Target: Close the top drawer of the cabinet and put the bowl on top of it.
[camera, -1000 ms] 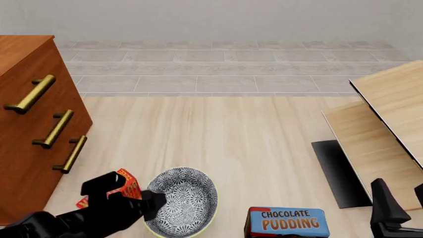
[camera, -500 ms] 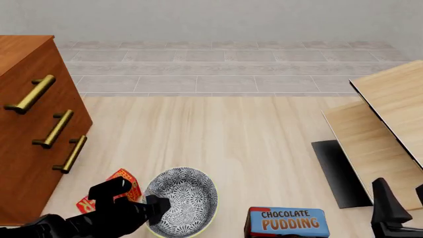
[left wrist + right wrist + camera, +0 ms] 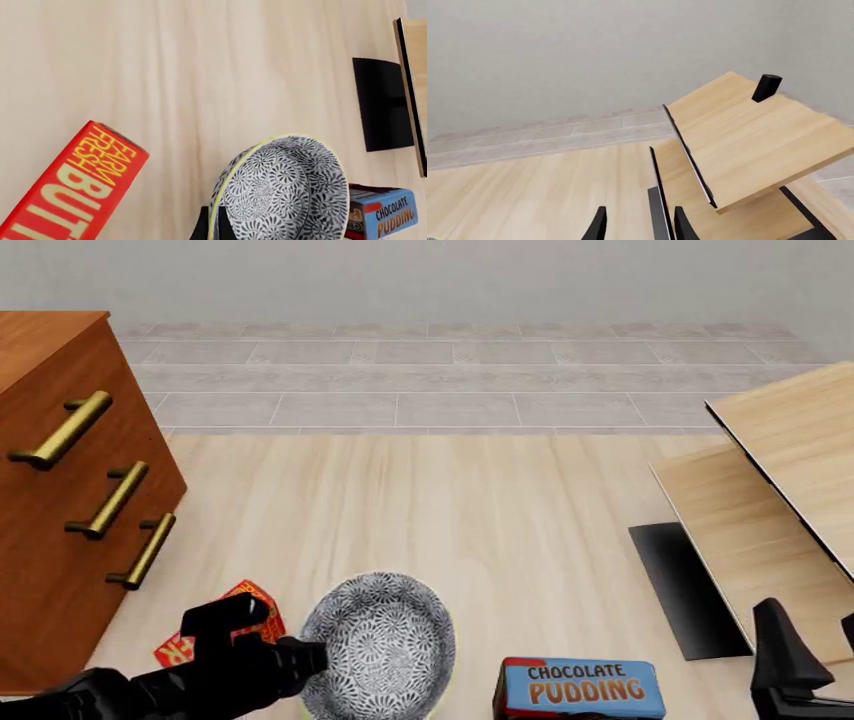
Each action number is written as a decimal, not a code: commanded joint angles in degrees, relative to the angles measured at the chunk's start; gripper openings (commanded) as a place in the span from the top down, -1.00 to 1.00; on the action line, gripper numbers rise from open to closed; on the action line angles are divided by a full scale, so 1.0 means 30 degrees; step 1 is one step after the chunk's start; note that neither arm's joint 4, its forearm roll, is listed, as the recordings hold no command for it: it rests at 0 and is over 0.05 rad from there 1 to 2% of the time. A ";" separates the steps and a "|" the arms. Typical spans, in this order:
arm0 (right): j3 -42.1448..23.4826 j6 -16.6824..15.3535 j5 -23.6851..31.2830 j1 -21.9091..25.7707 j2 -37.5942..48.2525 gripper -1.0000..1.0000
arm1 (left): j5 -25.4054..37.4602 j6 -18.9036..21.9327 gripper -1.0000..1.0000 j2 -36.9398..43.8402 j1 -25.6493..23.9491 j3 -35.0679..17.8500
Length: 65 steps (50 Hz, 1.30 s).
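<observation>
Left gripper (image 3: 310,660) had its fingers pinched on the rim of the bowl (image 3: 379,645), one finger inside and one outside the wall, at about nine o'clock on the bowl as seen from the front camera. The bowl was tipped up on edge, its patterned hollow turned toward three o'clock; that tilt looked like the result of a one-sided rim hold, with the unsupported side sagging. In the left wrist view the dark fingertips (image 3: 212,227) straddled the cream rim of the bowl (image 3: 287,192), closed down to the thickness of the wall.

Just beside the bowl, at its nine o'clock, lay the red butter box (image 3: 240,615), partly hidden by the arm. A blue chocolate pudding box (image 3: 578,688) stood at the bowl's four o'clock. The cabinet (image 3: 60,500) stood well apart at the table's nine o'clock edge. Its top drawer (image 3: 54,430) appeared flush with the two below, so I judged it shut and the bowl's transfer to be the step in hand.

Right gripper (image 3: 637,225) hung idle near the pale boards (image 3: 747,135), fingers apart and holding nothing.
</observation>
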 commanded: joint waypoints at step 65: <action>0.0014 -0.0062 0.0121 0.0014 0.0002 -1.00 | 0.7489 1.0239 1.00 -0.3657 0.5746 -1.2994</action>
